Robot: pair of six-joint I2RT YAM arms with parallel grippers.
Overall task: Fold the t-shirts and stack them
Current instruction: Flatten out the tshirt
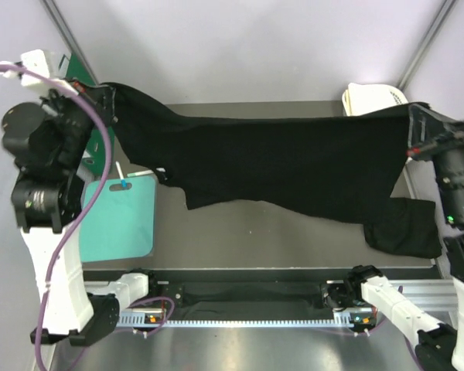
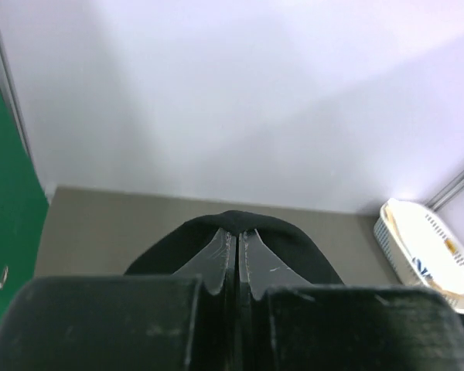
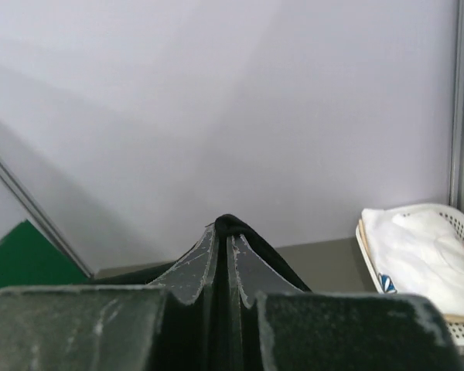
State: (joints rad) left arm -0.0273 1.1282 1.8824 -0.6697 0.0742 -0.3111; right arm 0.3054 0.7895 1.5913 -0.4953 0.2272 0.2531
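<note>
In the top external view, a plain black short-sleeved t-shirt (image 1: 278, 166) of soft cloth hangs stretched between the two arms over the grey table (image 1: 247, 236). Whether its lower edge touches the surface cannot be told. The left gripper (image 1: 108, 99) pinches one end of it at the far left, and the right gripper (image 1: 411, 130) pinches the other end at the far right. Between them the cloth sags, and a separate folded black cloth lies on the table on the near side of the right fingers. A flat teal mat (image 1: 124, 220) lies on the near side of the left fingers. A white plastic basket (image 1: 375, 97) stands just beyond the right fingers.

In the left wrist view, the two clear-padded fingers (image 2: 216, 263) are pressed together with only a thin slit between them. A fold of the t-shirt is clamped at their tips and bulges just past them. The basket sits beyond the fingers to their right, and a dark green panel (image 2: 11, 201) stands to their left.

In the right wrist view, the fingers (image 3: 197, 267) are likewise closed, with a ridge of the t-shirt caught at the tips. To the right of the fingers the basket holds a cream-white cloth (image 3: 417, 255).
</note>
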